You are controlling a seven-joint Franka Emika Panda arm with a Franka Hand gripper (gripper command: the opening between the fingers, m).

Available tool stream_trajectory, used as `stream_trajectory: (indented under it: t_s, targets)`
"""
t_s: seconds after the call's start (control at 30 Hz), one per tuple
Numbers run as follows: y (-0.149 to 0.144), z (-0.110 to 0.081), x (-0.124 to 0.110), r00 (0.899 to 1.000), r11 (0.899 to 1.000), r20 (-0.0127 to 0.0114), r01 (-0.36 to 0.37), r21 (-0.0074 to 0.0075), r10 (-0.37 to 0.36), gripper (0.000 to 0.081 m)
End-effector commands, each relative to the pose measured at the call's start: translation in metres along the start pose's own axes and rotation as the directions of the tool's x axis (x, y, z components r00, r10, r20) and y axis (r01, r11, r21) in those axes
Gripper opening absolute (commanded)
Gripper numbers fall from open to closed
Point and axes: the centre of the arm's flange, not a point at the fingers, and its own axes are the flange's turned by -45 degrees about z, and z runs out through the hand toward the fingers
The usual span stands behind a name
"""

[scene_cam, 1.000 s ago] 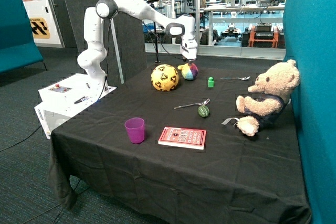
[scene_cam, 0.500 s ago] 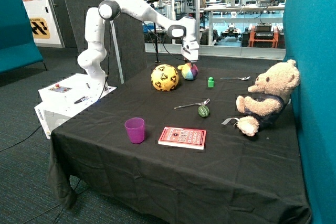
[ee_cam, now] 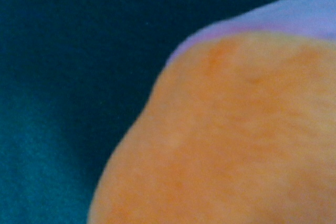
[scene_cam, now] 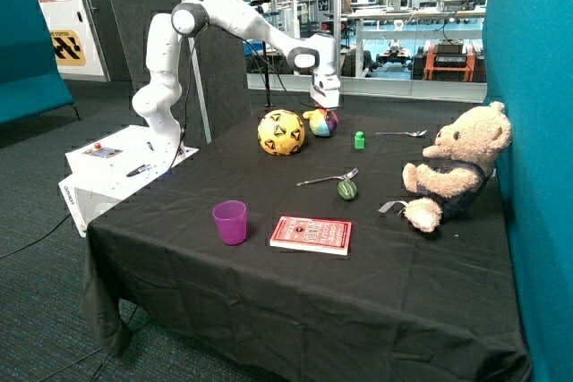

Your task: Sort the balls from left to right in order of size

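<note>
The large yellow ball (scene_cam: 281, 131) with black triangle marks sits on the black cloth near the table's back edge. Beside it, toward the teddy, rests the mid-sized pink-blue-yellow-green ball (scene_cam: 323, 123). A small yellow shape (scene_cam: 311, 115) touches that ball on the side facing the large ball; I cannot tell what it is. My gripper (scene_cam: 325, 107) hangs straight down onto the top of the multicolour ball. The wrist view is filled by an orange-yellow surface (ee_cam: 231, 140) with a lilac patch (ee_cam: 294, 19) at its edge, very close up.
A small green cube (scene_cam: 359, 140) and a spoon (scene_cam: 403, 133) lie on the teddy's side of the multicolour ball. A fork (scene_cam: 327, 178) and a round green object (scene_cam: 346, 190) are mid-table. A teddy bear (scene_cam: 452, 167), purple cup (scene_cam: 229, 221) and red book (scene_cam: 311, 234) stand nearer the front.
My gripper has shifted slightly toward the teddy's side and come a little lower onto the multicolour ball. The balls have not visibly moved.
</note>
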Motion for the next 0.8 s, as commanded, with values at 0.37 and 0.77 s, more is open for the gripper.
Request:
stream_trajectory:
  t_s: [0.37, 0.77]
  targets:
    - [-0.006, 0.009, -0.004, 1.0, 1.0, -0.0075, -0.018, -0.0031, 0.018, 0.0]
    - [0.001, 0.0, -0.01, 1.0, 1.0, -0.0075, -0.025, -0.0031, 0.025, 0.0]
